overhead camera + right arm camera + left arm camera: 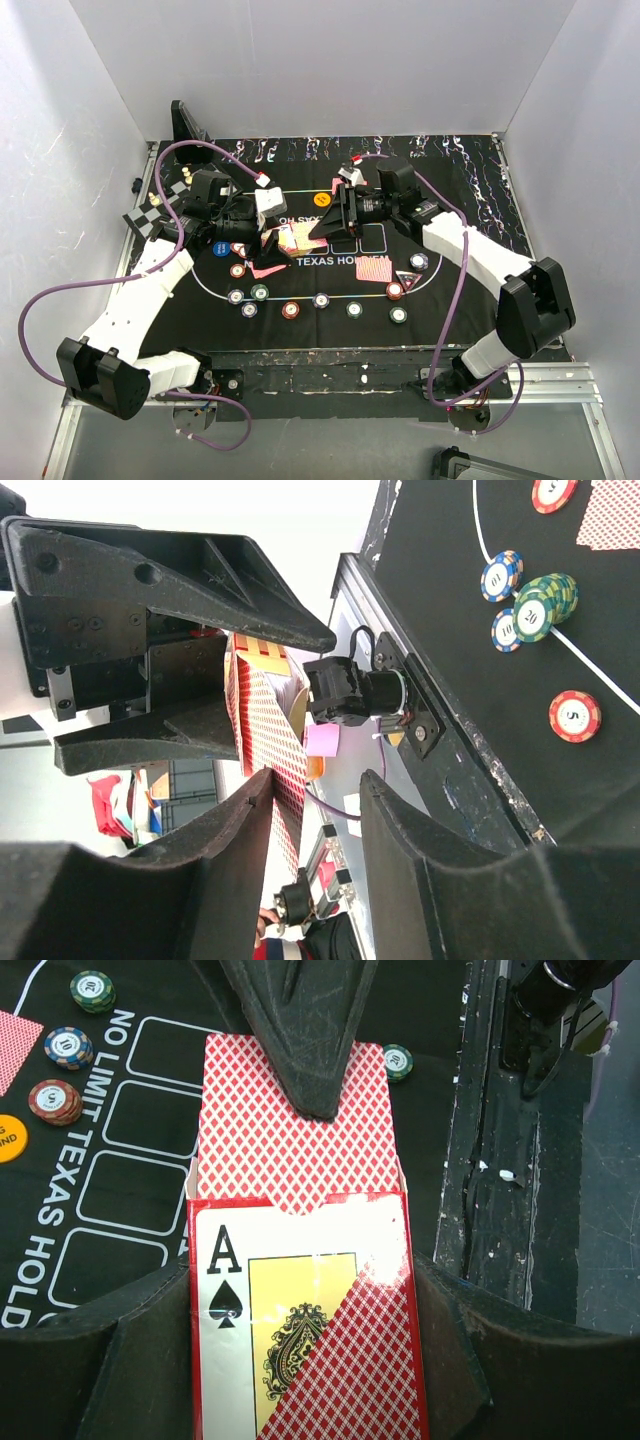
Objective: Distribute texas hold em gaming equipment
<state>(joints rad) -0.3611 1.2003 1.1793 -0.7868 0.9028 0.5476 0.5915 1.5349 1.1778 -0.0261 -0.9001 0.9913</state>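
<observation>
Presently: drawing a card from the box, held in the air above the mat (460, 300).

Left gripper (300, 1280): clamped tight across the sides of the card box (300, 1370), with the ace-of-spades face toward its wrist camera. The playing cards (290, 1130) stick out of the notched mouth, red backs up.

Right gripper (318, 800): at the exposed end of the cards, jaws partway apart. In its wrist view the card edges run down between the fingers, lying against one finger (215, 850) with a gap to the other. We judge that nothing is pinched yet. From the left wrist view, one right finger (310, 1040) lies flat on the back of the top card.

Notes for doing this step well:
- We want a single card, so take a shallow bite at the free end. A deep bite is likely to catch several.
- Pull straight along the box's long axis. A sideways pull could jam the cards in the notch or twist the box in the left grip.
- The left arm should hold the box steady and level during the draw.
- We should check the count after the pull, since thin cards tend to cling together.
- Lay the card flat on the mat at a seat lacking one, clear of the poker chips (260, 292). One dealt card (375, 268) lies right of centre.
</observation>
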